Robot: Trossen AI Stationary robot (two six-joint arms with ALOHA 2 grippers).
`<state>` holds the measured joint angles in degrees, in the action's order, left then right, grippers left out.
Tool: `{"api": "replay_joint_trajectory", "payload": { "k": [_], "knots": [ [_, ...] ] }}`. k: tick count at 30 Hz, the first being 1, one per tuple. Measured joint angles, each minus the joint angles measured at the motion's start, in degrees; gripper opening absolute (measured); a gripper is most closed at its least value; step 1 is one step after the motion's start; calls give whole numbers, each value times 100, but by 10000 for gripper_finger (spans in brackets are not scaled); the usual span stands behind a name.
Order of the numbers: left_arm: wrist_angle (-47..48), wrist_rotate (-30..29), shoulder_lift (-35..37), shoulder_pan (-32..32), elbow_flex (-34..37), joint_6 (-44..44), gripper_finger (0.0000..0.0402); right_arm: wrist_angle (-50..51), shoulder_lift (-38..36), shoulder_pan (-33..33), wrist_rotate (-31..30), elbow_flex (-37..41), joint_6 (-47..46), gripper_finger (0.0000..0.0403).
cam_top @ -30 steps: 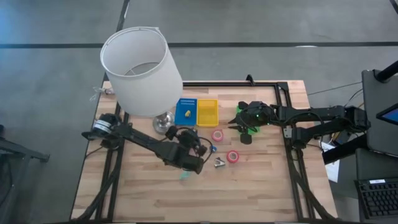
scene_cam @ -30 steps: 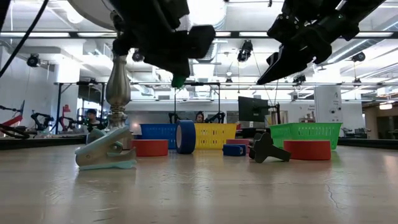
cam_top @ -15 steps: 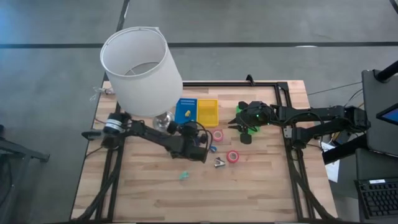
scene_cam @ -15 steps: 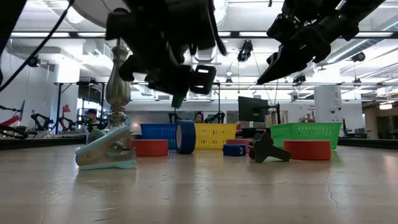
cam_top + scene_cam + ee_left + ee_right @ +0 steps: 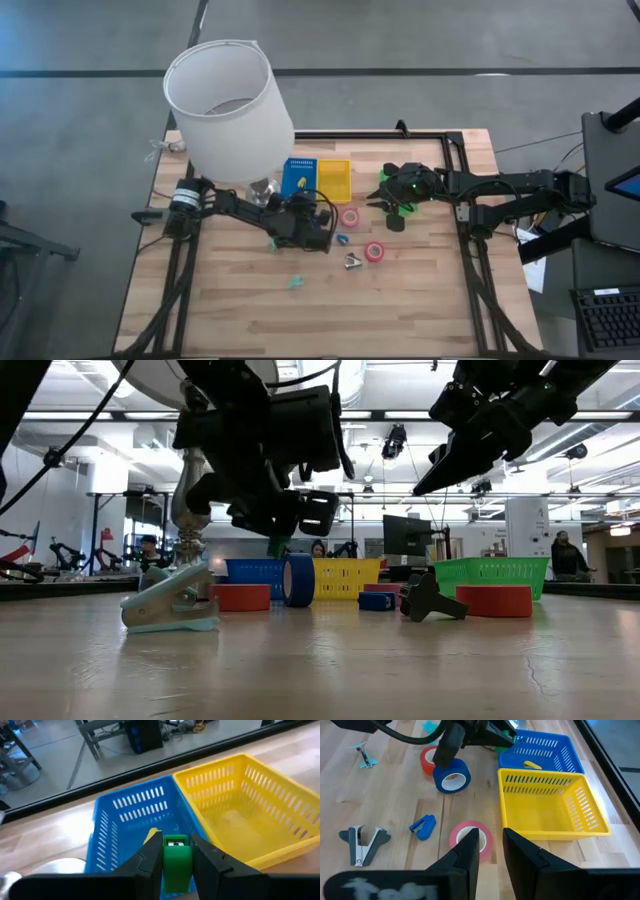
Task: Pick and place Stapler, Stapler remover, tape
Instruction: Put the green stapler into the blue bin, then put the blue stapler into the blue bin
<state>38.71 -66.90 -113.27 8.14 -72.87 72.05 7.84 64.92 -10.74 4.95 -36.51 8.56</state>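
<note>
Pinching a small green stapler, the left gripper had swung from the mid-table up to the blue tray, so a drop looked near, while the right gripper, fingers parted, hovered unmoved near the green tray, to the right of a tape roll.

Green stapler sits clamped upright in the left pincer, just before the blue tray. Stapler remover lies flat on the surface, silvery claw with dark parts, jaws spread. Red tape rolls lie flat — one beside the yellow tray, another near the remover.
</note>
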Motion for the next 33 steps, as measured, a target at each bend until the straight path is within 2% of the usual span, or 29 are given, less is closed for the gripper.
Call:
{"api": "replay_joint_trajectory", "payload": {
  "k": [12,19,28,33],
  "knots": [
    [-452,296,0,-94,206,22,138,-2,2,0,0,0,0,72],
    [-474,288,0,-91,93,-47,137,-2,2,0,0,0,0,82],
    [-482,302,0,63,-538,-1134,121,-2,2,0,-2,0,31,77],
    [-465,939,0,298,-987,-1988,112,-46,2,0,-6,0,40,70]
  ]
}}
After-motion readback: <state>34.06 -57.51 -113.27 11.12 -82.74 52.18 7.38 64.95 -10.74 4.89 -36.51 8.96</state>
